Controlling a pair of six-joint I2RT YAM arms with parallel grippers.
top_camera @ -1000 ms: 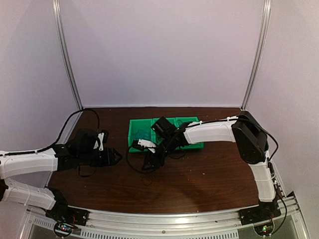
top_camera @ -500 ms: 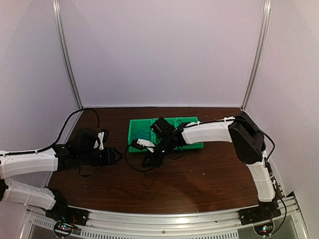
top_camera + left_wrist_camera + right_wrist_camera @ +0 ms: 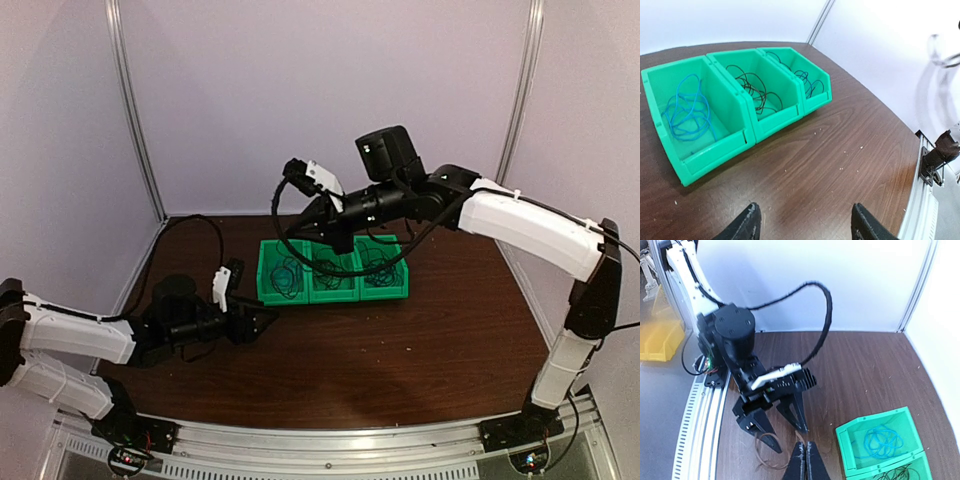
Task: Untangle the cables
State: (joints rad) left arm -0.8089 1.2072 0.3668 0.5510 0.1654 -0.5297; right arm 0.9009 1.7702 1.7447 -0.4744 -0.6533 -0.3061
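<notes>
Brown wood-grain tabletop [image 3: 840, 150] carries a green plastic three-compartment bin [image 3: 715, 157]: a thin blue cable [image 3: 687, 107] lies coiled in its left compartment, thin black cables [image 3: 755, 87] in the other two. Close by, the left gripper [image 3: 805, 227] sits low, jaws spread and empty. The right gripper [image 3: 804, 462] hangs high above the bin, fingers pressed together.

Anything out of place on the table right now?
Not on the table; a thin wire loop hangs in the air from the closed right gripper.
</notes>
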